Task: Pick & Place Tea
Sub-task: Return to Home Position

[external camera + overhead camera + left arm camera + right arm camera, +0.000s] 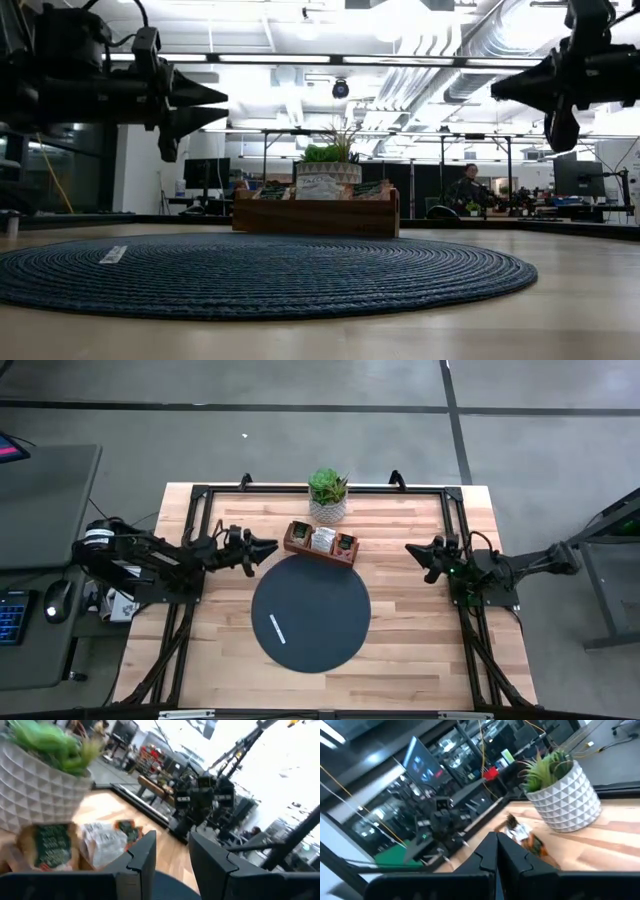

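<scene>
The tea (321, 540) stands packed in the wooden compartment tray (315, 216). White sachets fill the middle section, and darker sachets with green labels sit in the sections at either end. In the left wrist view the near sachet looks tan and the far one orange. How many sachets there are cannot be counted.

The tray lies slightly askew at the far edge of the dark round mat (320, 600), just in front of a potted plant (328, 508) in a white faceted pot. On the near left part of the mat lies a thin white strip (277, 628), well apart from the tray.

The left gripper (272, 547) hovers above the table (420, 660) just left of the tray. It points toward the tray with its fingers (142, 857) spread apart and empty. The right gripper (410, 549) hangs off the mat's right side, well apart from the tray, with its fingers (487, 855) pressed together on nothing.
</scene>
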Controlling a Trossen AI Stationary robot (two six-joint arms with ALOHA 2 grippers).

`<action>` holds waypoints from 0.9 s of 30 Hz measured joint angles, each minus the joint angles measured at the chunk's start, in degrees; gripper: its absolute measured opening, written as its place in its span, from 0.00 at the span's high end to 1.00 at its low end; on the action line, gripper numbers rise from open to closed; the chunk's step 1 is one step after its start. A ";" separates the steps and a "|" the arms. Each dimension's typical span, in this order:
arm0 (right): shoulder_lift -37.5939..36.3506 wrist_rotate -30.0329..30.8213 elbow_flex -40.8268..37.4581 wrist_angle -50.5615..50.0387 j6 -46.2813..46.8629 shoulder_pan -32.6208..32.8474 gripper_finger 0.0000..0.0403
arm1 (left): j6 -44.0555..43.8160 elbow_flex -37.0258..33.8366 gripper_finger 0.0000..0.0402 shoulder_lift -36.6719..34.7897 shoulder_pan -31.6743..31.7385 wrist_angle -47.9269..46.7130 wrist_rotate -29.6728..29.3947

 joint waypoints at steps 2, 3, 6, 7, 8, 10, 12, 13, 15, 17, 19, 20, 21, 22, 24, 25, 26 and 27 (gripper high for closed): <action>-2.60 -1.88 0.32 -3.69 -1.48 -1.89 1.00 | 0.47 0.00 0.72 0.00 1.87 1.03 0.47; -3.88 -2.87 0.34 -5.06 -2.11 -2.84 1.00 | 0.48 0.00 0.72 0.00 3.01 1.65 0.96; -7.13 -5.62 0.60 -7.62 -2.91 -5.53 1.00 | 0.44 0.00 0.72 0.00 7.14 4.69 3.41; -7.09 -6.96 0.62 -8.51 -2.71 -6.33 1.00 | 0.25 0.00 0.72 0.00 8.50 6.07 4.45; -7.04 -8.56 0.65 -8.78 -2.34 -7.01 1.00 | 0.00 0.00 0.72 0.00 9.82 7.44 5.42; -6.82 -10.69 0.86 -9.74 -1.87 -8.23 1.00 | -0.10 0.00 0.72 -0.04 12.04 9.57 7.99; -7.13 -12.39 0.88 -9.97 -2.05 -9.17 1.00 | -0.72 0.00 0.72 -0.71 13.88 9.19 11.23; -7.14 -12.86 0.88 -9.99 -2.09 -9.52 1.00 | -1.20 -0.05 0.72 -1.51 14.67 9.29 13.16; -7.11 -13.26 0.90 -10.27 -2.22 -10.11 1.00 | -1.90 -0.17 0.72 -3.18 15.99 9.48 16.54; -7.09 -13.50 0.90 -10.33 -2.29 -10.69 1.00 | -2.77 -0.17 0.73 -5.45 16.69 9.54 19.62; -7.08 -14.00 0.90 -10.39 -2.35 -11.20 1.00 | -3.03 -0.17 0.77 -7.80 16.63 9.37 22.38; -7.08 -14.32 0.90 -10.43 -2.27 -11.46 1.00 | -3.05 -0.20 0.79 -9.19 16.59 9.06 23.28; -7.08 -14.50 0.90 -10.44 -2.20 -11.69 1.00 | -3.07 -0.20 0.82 -10.73 16.59 8.63 23.97; -7.08 -14.62 0.90 -10.49 -2.20 -11.90 1.00 | -3.31 -0.20 0.85 -12.34 16.57 7.48 24.92; -7.08 -14.72 0.90 -10.51 -2.05 -12.30 1.00 | -3.50 -0.19 0.90 -15.14 16.57 4.02 26.24; -7.08 -14.86 0.90 -10.55 -2.05 -12.52 1.00 | -3.43 -0.19 0.93 -16.50 16.57 2.55 26.50; -7.08 -14.87 0.90 -10.58 -2.05 -12.68 1.00 | -3.21 -0.18 0.96 -17.80 16.57 1.21 26.67; -7.08 -14.86 0.90 -10.58 -2.03 -12.92 1.00 | -2.98 -0.17 0.98 -19.15 16.57 -0.41 26.66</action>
